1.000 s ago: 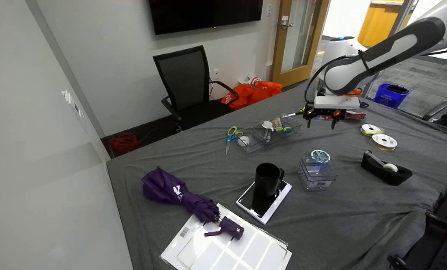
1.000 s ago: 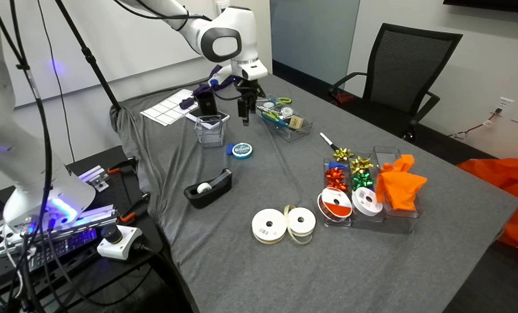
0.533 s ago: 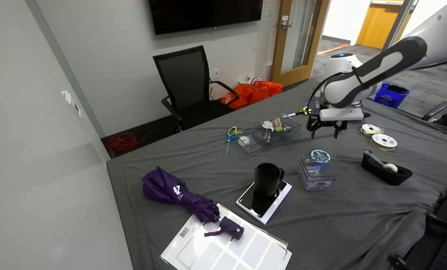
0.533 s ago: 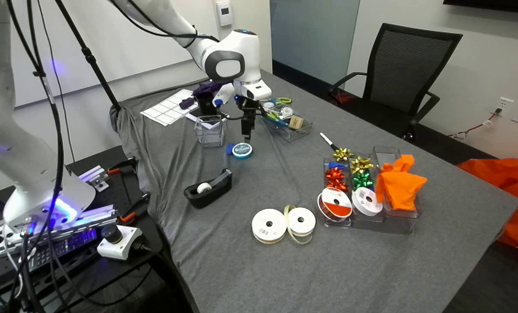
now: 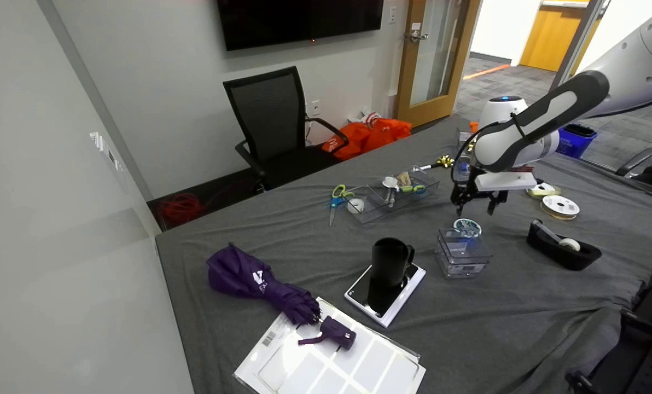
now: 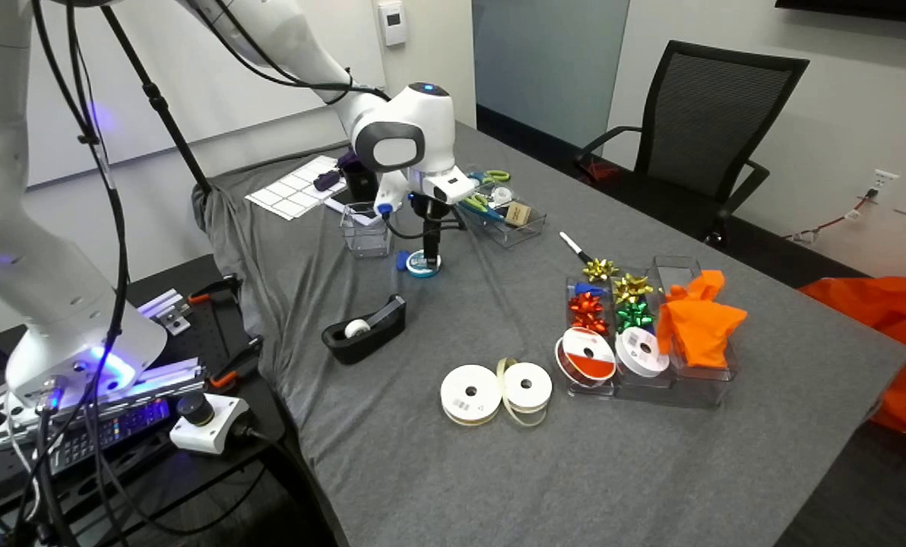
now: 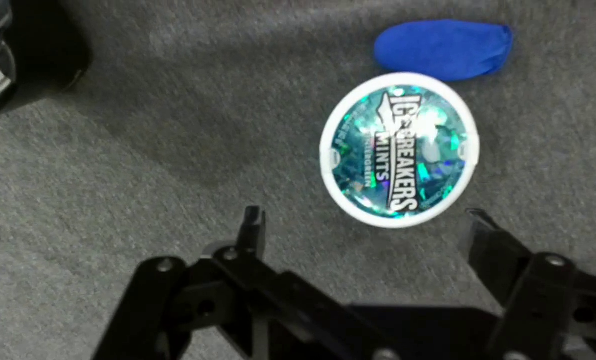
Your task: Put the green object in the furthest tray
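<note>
The jaws of the gripper [image 7: 367, 220] are spread wide and released, and gray cloth [image 7: 128, 190] is seen between the fingertips [image 7: 253, 225]. In the wrist view the round green container [image 7: 400, 150], printed with a mint brand, is shown flat on the cloth, just beyond the fingertips, seen apart from both but closer to the right one. In an exterior view it is partly covered by a finger [image 6: 431, 243]. A blue thing [image 7: 443, 50] is placed just beside the container; whether they touch cannot be told.

In an exterior view a clear tub [image 5: 464, 257] is set on the container's near side, with a tape dispenser [image 5: 558, 253] well to the right. To the near left, a black mug [image 5: 390, 265] is stood upright. To the far left, green-handled scissors [image 5: 413, 189] are held in a clear tray [image 5: 378, 212]. In an exterior view, bows [image 6: 588, 311] and a bunched orange sheet [image 6: 698, 327] are held in a row of trays [image 6: 647, 391] at the right.
</note>
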Robot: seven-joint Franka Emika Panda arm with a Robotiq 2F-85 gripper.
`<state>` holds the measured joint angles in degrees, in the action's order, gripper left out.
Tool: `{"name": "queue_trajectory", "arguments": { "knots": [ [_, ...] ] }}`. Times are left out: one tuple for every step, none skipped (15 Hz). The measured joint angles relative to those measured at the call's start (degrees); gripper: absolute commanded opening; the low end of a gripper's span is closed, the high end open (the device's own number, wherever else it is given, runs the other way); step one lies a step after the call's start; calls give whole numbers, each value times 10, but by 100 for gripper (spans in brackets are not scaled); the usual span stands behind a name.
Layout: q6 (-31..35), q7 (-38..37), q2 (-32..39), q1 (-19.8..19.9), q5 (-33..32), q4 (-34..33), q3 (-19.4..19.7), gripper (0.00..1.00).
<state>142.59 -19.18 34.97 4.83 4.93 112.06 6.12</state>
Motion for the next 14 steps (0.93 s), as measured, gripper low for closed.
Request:
{"name": "queue_trajectory", "arguments": {
  "knots": [
    [2, 22, 0, 6, 17, 4, -8, 100],
    [3, 41, 0, 11, 33, 6, -17, 100],
    [3, 56, 0, 14, 47, 8, -24, 100],
    [3, 65, 0, 16, 58, 9, -30, 100],
    [3, 70, 0, 16, 65, 9, -34, 100],
    [3, 71, 0, 16, 68, 10, -36, 100],
    [3, 71, 0, 15, 69, 10, -37, 100],
    [3, 68, 0, 15, 69, 10, -36, 100],
    [3, 64, 0, 13, 68, 10, -34, 100],
    [3, 57, 0, 10, 66, 11, -30, 100],
    [3, 49, 0, 6, 65, 11, -26, 100],
    [3, 42, 1, 2, 64, 11, -21, 100],
    [2, 37, 1, -1, 64, 11, -18, 100],
    [2, 34, 1, -3, 64, 11, -17, 100]
  ]
}}
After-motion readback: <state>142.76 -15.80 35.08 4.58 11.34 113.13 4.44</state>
